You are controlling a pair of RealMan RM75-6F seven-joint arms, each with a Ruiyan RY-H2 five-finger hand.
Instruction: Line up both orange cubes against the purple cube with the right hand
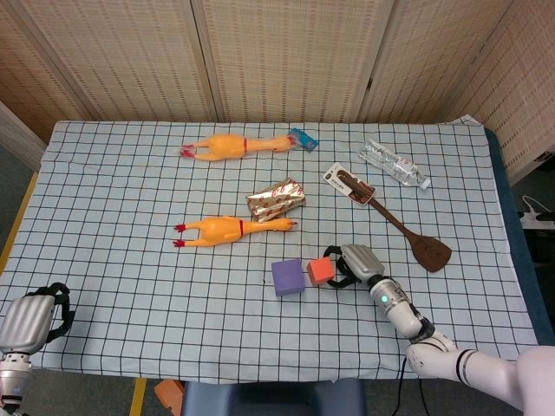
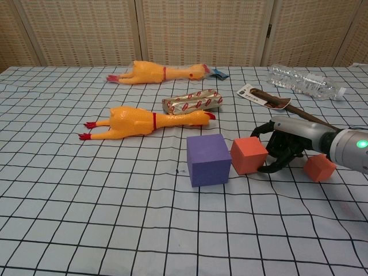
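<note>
Beside the purple foam cube (image 2: 208,159), on its right face, sits the first orange foam cube (image 2: 249,155), touching or all but touching it along the lower edge and turned slightly askew. The right robot hand (image 2: 286,146) lies low on the bench (image 2: 115,218) just right of that cube, its dark fingers (image 2: 275,167) curled toward the cube's right face; whether they press it or merely rest beside it cannot be told, and it grips nothing visibly. The second orange foam cube (image 2: 319,168) lies further right of the purple cube, behind the robot hand's wrist, well apart from the row. The left robot hand (image 1: 33,317) rests far left of the purple cube at the bench's near corner, fingers curled, holding nothing.

The step in hand appears to be seating the first orange cube flush. It is best done by pushing squarely through the middle of its right face, low and slow, so that the cube rotates into full contact without shoving the purple cube leftward. The robot hand would then need to lift clear before reaching back for the second cube, lest it drag the first one out of line.

No open container is present. Beyond the purple cube lies a clear plastic bottle (image 2: 303,82) on its side, contents not discernible, and a sealed foil snack packet (image 2: 191,101).
</note>
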